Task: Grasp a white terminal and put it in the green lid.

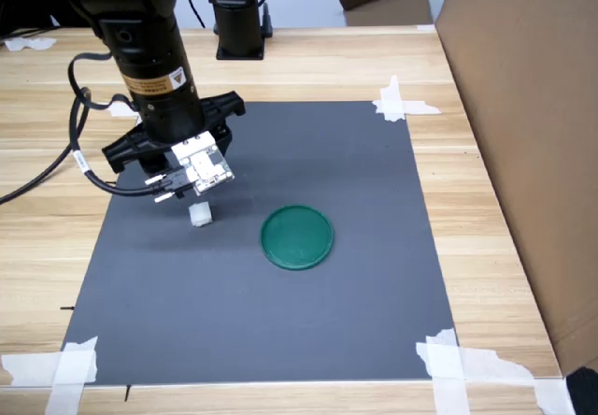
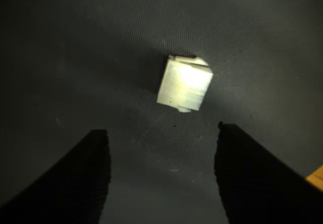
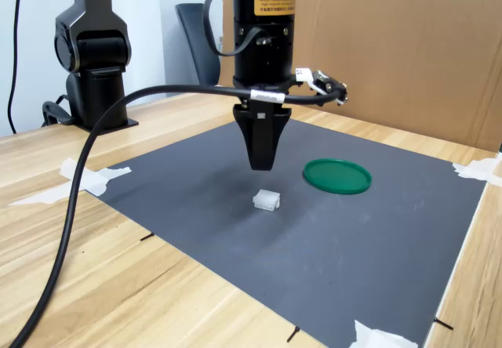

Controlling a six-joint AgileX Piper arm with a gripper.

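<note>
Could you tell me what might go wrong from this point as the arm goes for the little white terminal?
1. In the wrist view the white terminal sits rotated relative to the open jaws, so they may catch its corners and twist or flick it away.
2. In the second exterior view the gripper hangs just above the terminal, perhaps slightly off-centre; descending, one jaw might land on it.
3. The green lid has a low rim; a high release could bounce the piece out.
</note>
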